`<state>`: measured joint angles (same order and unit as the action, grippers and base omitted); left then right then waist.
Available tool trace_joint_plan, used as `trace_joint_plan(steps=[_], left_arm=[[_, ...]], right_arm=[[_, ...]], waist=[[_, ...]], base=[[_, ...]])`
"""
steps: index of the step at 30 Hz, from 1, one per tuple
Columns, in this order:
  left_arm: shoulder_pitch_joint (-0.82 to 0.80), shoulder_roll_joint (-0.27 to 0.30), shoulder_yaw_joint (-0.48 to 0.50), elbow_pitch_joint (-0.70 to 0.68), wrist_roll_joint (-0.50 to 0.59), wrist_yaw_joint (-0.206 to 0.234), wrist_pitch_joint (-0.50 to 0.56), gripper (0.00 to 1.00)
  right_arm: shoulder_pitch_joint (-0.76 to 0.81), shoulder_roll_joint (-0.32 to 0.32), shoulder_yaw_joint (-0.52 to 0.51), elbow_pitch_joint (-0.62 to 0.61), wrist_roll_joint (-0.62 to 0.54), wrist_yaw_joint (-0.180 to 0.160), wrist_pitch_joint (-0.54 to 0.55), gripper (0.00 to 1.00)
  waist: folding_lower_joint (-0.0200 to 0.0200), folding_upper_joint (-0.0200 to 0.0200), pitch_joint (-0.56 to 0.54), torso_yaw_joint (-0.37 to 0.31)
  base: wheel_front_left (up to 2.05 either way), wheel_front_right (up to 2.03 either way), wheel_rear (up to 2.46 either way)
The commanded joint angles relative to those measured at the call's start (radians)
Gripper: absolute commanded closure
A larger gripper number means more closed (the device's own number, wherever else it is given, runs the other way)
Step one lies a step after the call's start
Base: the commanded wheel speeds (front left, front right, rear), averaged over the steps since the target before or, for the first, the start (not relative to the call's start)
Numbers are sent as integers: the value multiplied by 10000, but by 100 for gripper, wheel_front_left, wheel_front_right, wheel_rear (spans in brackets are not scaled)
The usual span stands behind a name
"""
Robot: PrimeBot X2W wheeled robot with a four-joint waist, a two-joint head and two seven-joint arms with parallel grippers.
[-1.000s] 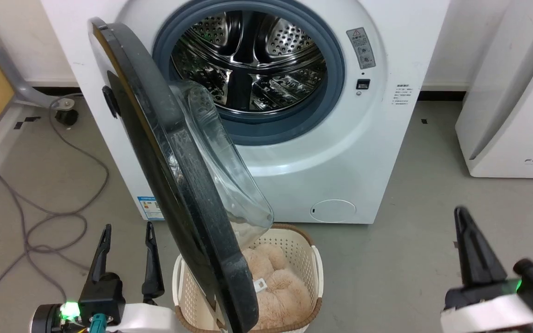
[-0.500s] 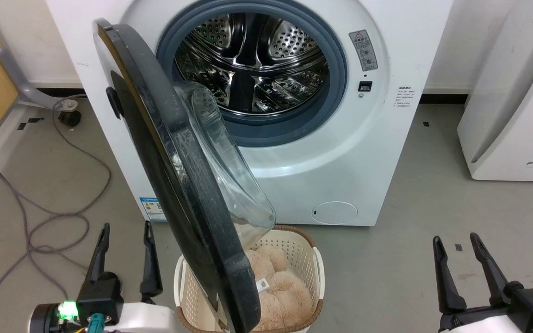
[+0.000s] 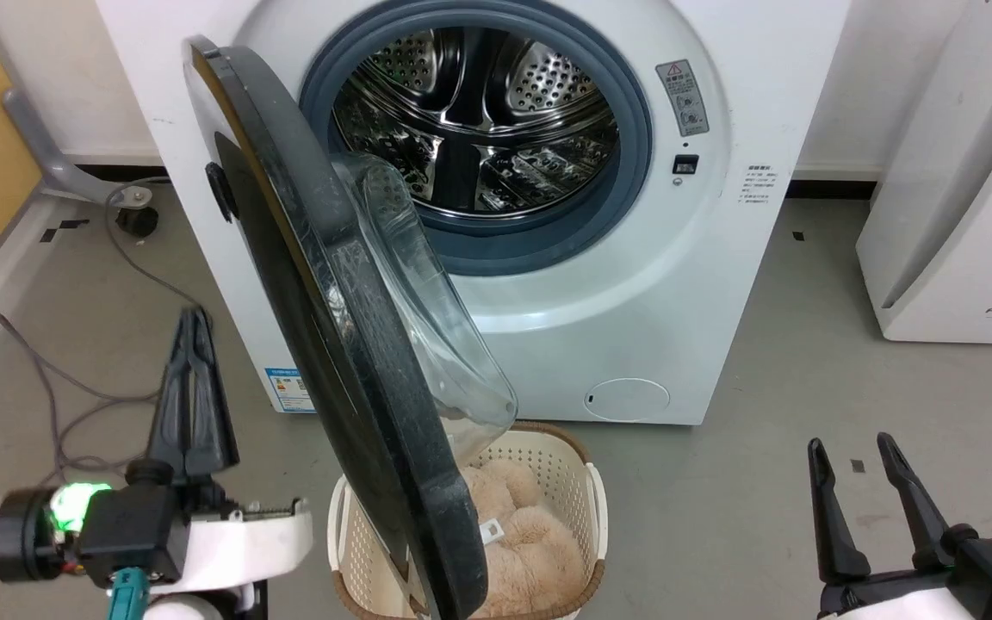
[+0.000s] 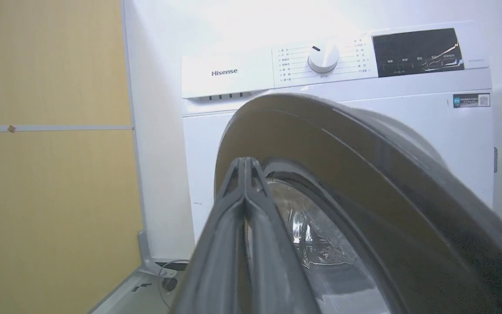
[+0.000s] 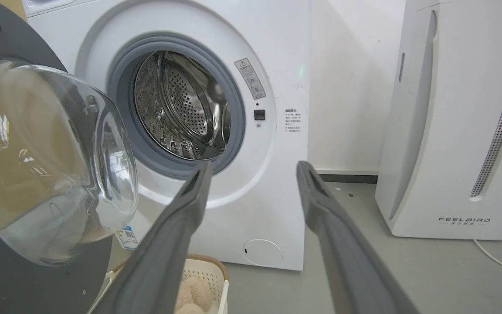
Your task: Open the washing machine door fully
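The washing machine door point(image 3: 358, 387) stood half open, edge-on to us. Our left gripper point(image 3: 190, 320), closed on nothing, sat just left of its outer face, nearer than our spread, empty right gripper point(image 3: 849, 443).

floor point(image 3: 797, 387): grey | wall point(image 5: 347, 87): white | left panel point(image 4: 50, 196): yellow | cable point(image 3: 21, 344): grey

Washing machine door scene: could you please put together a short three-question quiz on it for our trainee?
1. True or false: the washing machine door is shut.
2. What lies in the basket on the floor? A) shoes B) fluffy beige fabric C) bottles
3. Fill in: the left pincer is ___, while the right pincer is open.
Key: 1 false, the door stands ajar; 2 B; 3 shut.
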<state>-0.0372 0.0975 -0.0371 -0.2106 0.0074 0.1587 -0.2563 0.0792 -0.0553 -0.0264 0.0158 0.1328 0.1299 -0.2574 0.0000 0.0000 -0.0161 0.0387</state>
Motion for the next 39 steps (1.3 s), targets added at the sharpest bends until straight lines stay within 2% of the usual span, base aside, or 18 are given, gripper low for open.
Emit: trace_joint_plan(steps=[1,11,18,28,39], left_arm=[[-189,60,-79,-235,82,37,-55,100],[-748,80,-1362,-2155,233,-266,-55,100],[-971,3,-2845,-2694,247,-750,-55,100],[-922,-101,-5096,-2568,345,-1400,-55,100],[-276,-86,-6414,-1601,147,-1578,-55,100]], right_arm=[[185,49,8,-57,20,8,-43,0],[196,50,89,-31,85,8,-43,0],[213,50,133,-6,79,8,-43,0],[226,50,173,9,65,8,-43,0],[195,51,150,44,78,8,-43,0]], waist=[[0,0,-3,4],[0,0,-45,-25],[0,0,-73,-30],[0,0,-81,-2],[0,0,-24,155]], base=[[0,0,0],[0,0,0],[0,0,0],[0,0,0],[0,0,0]])
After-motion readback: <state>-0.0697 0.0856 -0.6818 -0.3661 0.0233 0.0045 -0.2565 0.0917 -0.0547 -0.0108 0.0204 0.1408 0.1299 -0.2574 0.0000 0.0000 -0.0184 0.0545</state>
